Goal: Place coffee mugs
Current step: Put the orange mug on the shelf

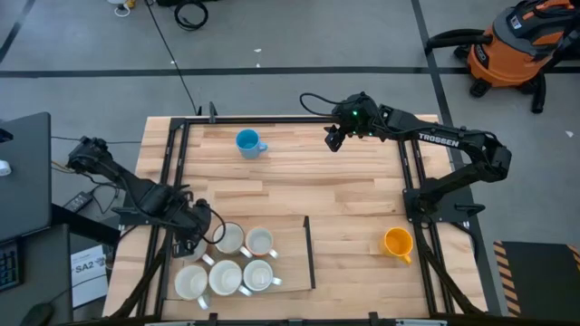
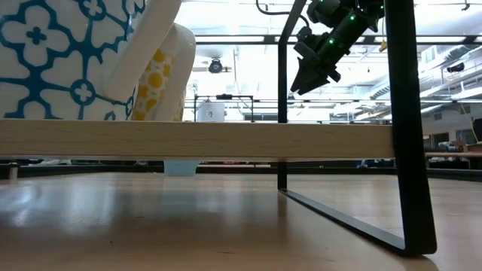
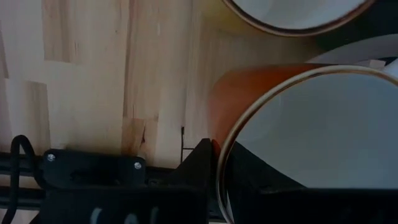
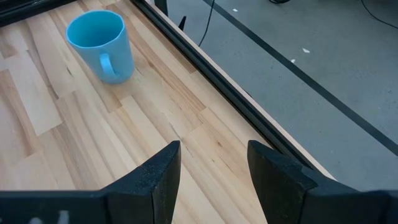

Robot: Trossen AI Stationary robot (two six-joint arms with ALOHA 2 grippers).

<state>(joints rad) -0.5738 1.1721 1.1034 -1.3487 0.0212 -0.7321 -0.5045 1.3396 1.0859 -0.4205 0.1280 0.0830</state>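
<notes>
My left gripper (image 1: pixel 198 232) is at the left end of a wooden tray (image 1: pixel 295 226) near the table's front, shut on a reddish-brown mug with a white inside (image 3: pixel 311 124). The gripper hides part of this mug in the high view. Several pale mugs (image 1: pixel 260 242) stand on their bases on the tray beside it. A blue mug (image 1: pixel 247 142) stands at the far side and an orange-yellow mug (image 1: pixel 397 243) at the right. My right gripper (image 1: pixel 333 138) hangs open and empty above the table, right of the blue mug (image 4: pixel 99 43). My left gripper holds the reddish-brown mug by its wall at the rim (image 3: pixel 225 149), one finger (image 3: pixel 199 163) outside and one finger (image 3: pixel 267 177) inside. The mug is upright, its mouth up. Whether its base is on the tray, I cannot tell.
A dark metal frame (image 1: pixel 412 172) runs along the table's sides and far edge. The tray has a dark upright rim (image 1: pixel 310 249) on its right side. Another pale mug (image 3: pixel 292 15) stands close beyond the held one. Bare wood lies between the tray and the blue mug.
</notes>
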